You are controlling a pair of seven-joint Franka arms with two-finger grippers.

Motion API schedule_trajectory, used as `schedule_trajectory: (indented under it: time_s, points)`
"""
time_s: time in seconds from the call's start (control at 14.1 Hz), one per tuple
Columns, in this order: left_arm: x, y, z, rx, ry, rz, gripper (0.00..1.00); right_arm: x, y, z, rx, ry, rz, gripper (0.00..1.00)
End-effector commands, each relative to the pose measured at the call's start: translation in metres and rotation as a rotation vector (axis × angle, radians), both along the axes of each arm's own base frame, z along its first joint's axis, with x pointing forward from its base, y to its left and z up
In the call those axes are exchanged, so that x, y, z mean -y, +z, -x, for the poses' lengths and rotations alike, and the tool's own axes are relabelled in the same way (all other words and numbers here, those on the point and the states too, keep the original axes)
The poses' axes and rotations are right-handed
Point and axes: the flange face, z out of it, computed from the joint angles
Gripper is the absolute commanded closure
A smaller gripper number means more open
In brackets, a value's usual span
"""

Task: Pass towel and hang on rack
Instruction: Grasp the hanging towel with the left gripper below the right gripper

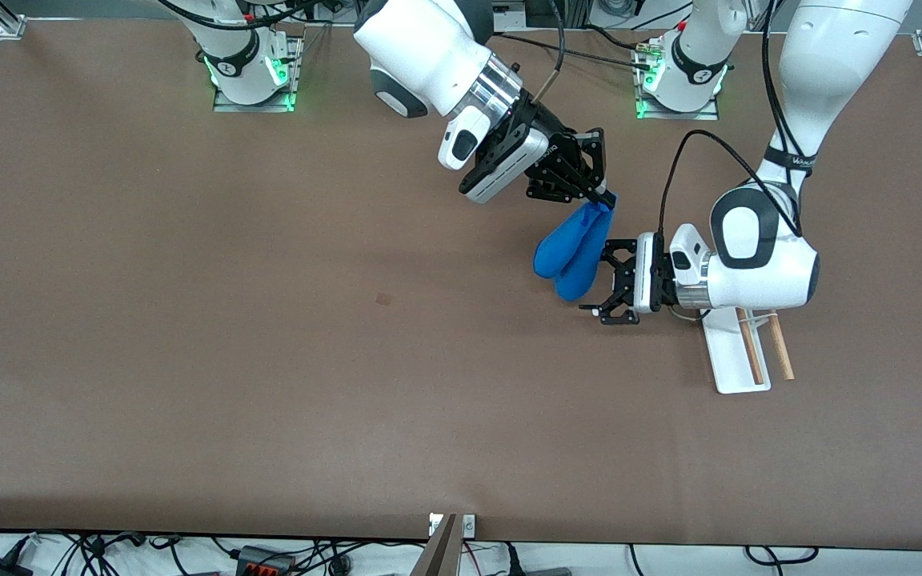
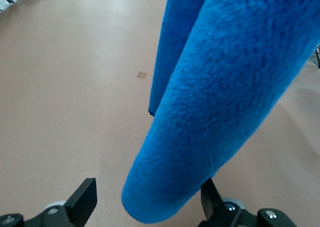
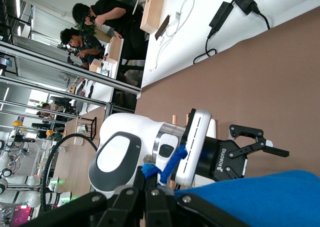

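My right claw [image 1: 603,194] is clamped on a corner of the towel [image 1: 569,248], which dangles over the tabletop [image 1: 269,360] between my left claw's [image 1: 607,282] spread fingers; the rack [image 1: 741,352] stands under my left wrist.

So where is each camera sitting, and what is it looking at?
Front view: high above the table, looking down at both arms; the right claw pinches the blue towel, the left claw is open beside it, the rack under the left arm.
Left wrist view: on the left arm, facing the hanging towel; its own fingertips show.
Right wrist view: on the right arm, looking across at the left claw.
All three views share the towel.
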Motion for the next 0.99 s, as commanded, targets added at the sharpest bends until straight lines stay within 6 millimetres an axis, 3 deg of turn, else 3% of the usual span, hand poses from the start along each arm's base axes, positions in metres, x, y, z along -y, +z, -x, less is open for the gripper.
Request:
schedule_trajectory:
  time_s: [0.0, 0.07, 0.28, 0.64, 0.85, 0.92]
  points:
    - [0.002, 0.001, 0.004, 0.027, 0.002, 0.02, 0.37, -0.003, 0.002, 0.001, 0.016, -0.001, -0.011, 1.0]
    - [0.002, 0.001, 0.004, 0.038, -0.006, 0.024, 0.55, -0.003, 0.002, 0.001, 0.015, -0.001, -0.011, 1.0]
    - [0.002, -0.005, 0.007, 0.023, 0.009, 0.042, 0.91, -0.003, 0.0, 0.002, 0.015, 0.0, -0.008, 1.0]
    - [0.0, -0.004, 0.006, 0.019, 0.028, 0.04, 0.98, -0.004, -0.001, 0.002, 0.013, 0.0, -0.006, 1.0]
    - [-0.018, 0.002, 0.001, -0.004, 0.068, 0.018, 0.99, -0.005, -0.002, 0.003, 0.012, 0.002, -0.005, 1.0]
    - [-0.028, 0.013, 0.002, -0.01, 0.092, 0.006, 0.99, -0.006, -0.002, 0.005, -0.004, 0.001, -0.013, 0.38]
